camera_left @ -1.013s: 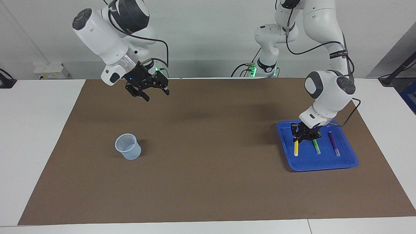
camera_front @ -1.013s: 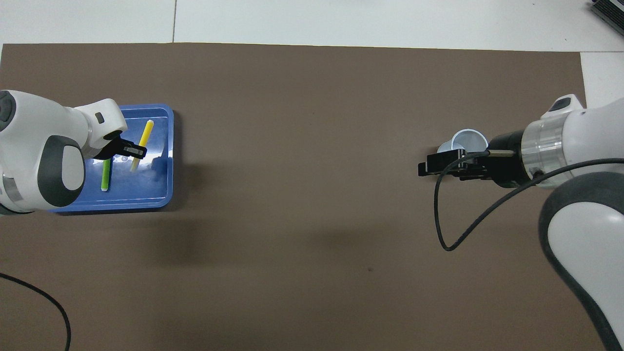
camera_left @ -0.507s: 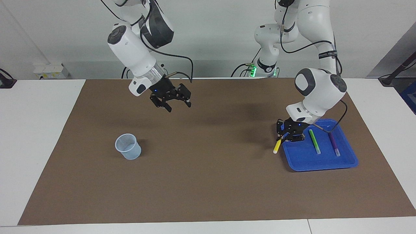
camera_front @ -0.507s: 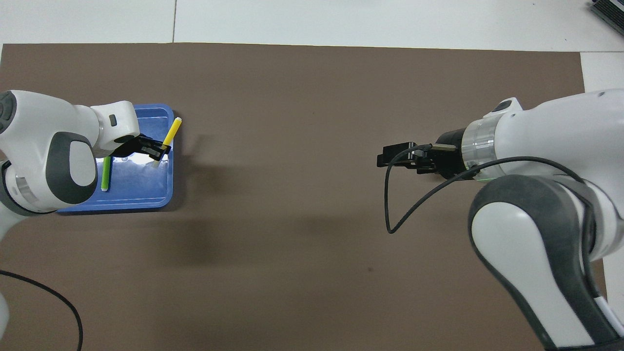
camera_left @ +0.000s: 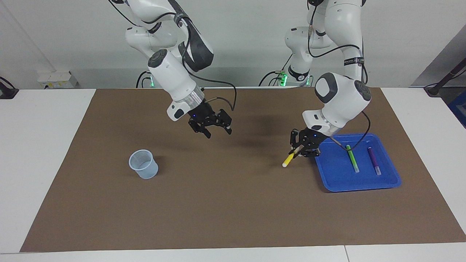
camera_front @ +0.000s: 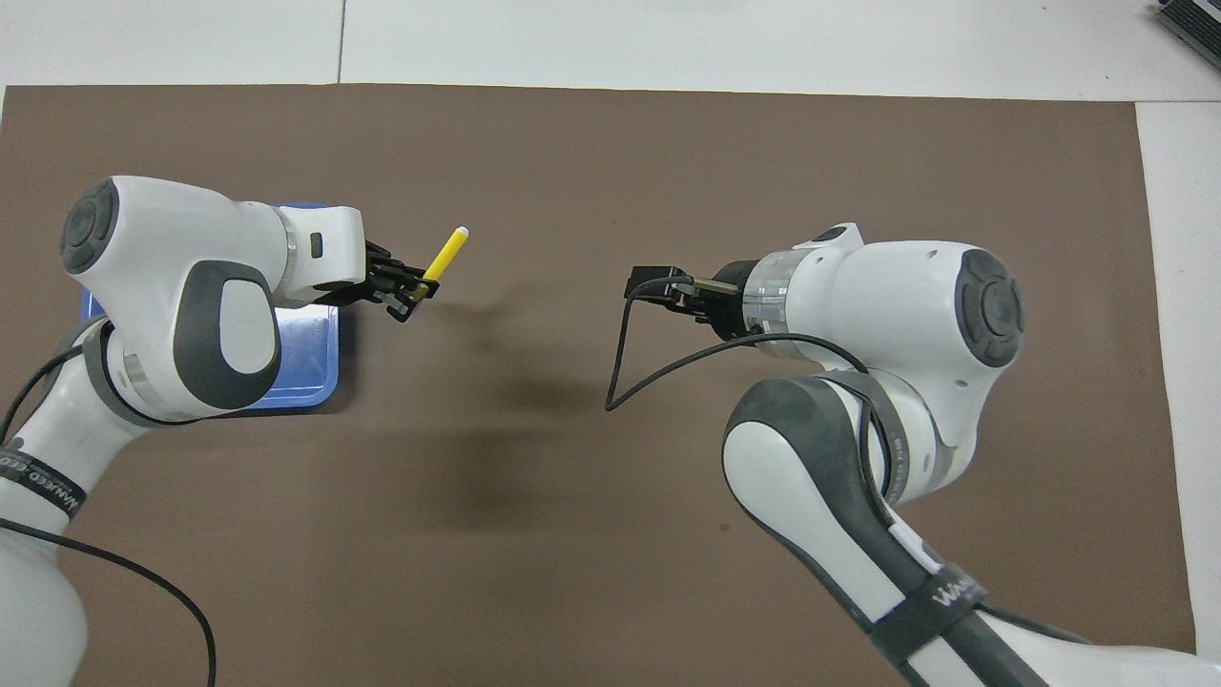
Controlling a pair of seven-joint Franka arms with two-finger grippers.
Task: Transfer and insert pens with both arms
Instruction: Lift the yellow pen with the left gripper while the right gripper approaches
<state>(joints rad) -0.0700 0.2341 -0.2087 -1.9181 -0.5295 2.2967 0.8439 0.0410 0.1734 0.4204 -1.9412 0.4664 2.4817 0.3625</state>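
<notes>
Gripping the yellow pen [camera_left: 289,160] by its upper end, the fingers of the left gripper [camera_left: 305,146] are clamped tight, and the pen slants down with its pale cap hanging above the brown mat [camera_left: 233,203], just off the edge of the blue tray [camera_left: 358,182] that faces the table's middle. A second ago that pen hung low in the tray between the same fingers; since then it has been lifted out over the tray's rim and carried toward the centre. Outward from the fingers, the left arm [camera_left: 342,96] bends over the tray's corner nearest the robots.

Across the gap, the right gripper [camera_left: 213,125] hangs over the middle of the mat with its fingers spread wide and nothing between them. It too has swung in, from above the mat near the cup at the right arm's end, so the two grippers now face each other, well apart but closing.

In the tray the green pen [camera_left: 352,158] and the purple pen [camera_left: 374,161] lie side by side, untouched. The clear plastic cup [camera_left: 143,164] stands upright on the mat toward the right arm's end.

By the look of it, a mid-air handover of the first pen is being set up, with the cup as the likely place for inserting it; two pens are yet to be moved.
</notes>
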